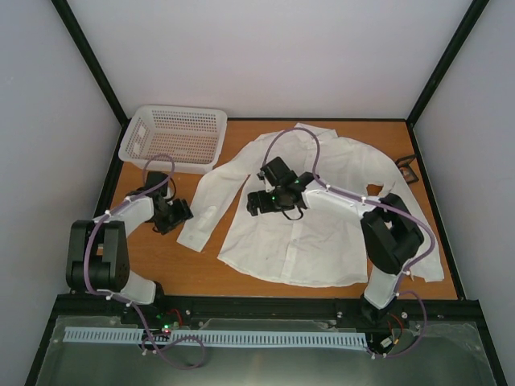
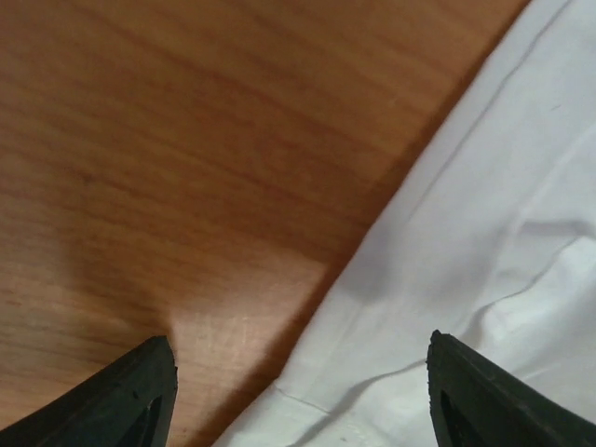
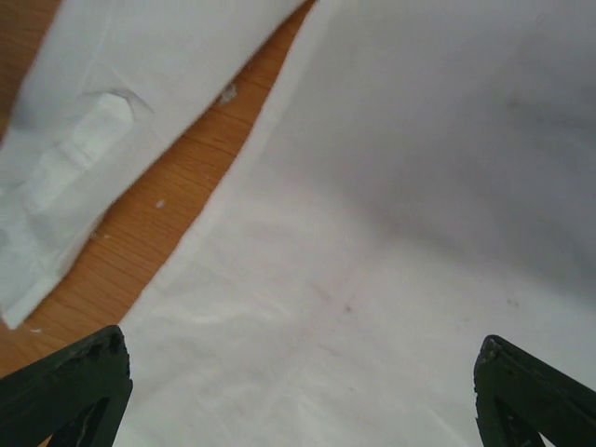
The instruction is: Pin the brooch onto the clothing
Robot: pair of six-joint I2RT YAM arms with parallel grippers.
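The clothing, a white shirt (image 1: 322, 237), lies spread flat on the wooden table (image 1: 161, 257). My left gripper (image 1: 183, 212) is low over the cuff end of the shirt's left sleeve. In the left wrist view it (image 2: 298, 396) is open, one finger over bare wood and the other over the white sleeve (image 2: 494, 233). My right gripper (image 1: 256, 203) hovers over the shirt's front, near its left side edge. It (image 3: 303, 396) is open with only plain white cloth (image 3: 419, 186) between its fingers. The brooch is out of view.
A white perforated basket (image 1: 174, 138) stands at the back left. A small black open-frame cube (image 1: 407, 168) sits beside the shirt's right shoulder. In the right wrist view the sleeve cuff (image 3: 65, 186) lies left of a strip of bare wood (image 3: 158, 233).
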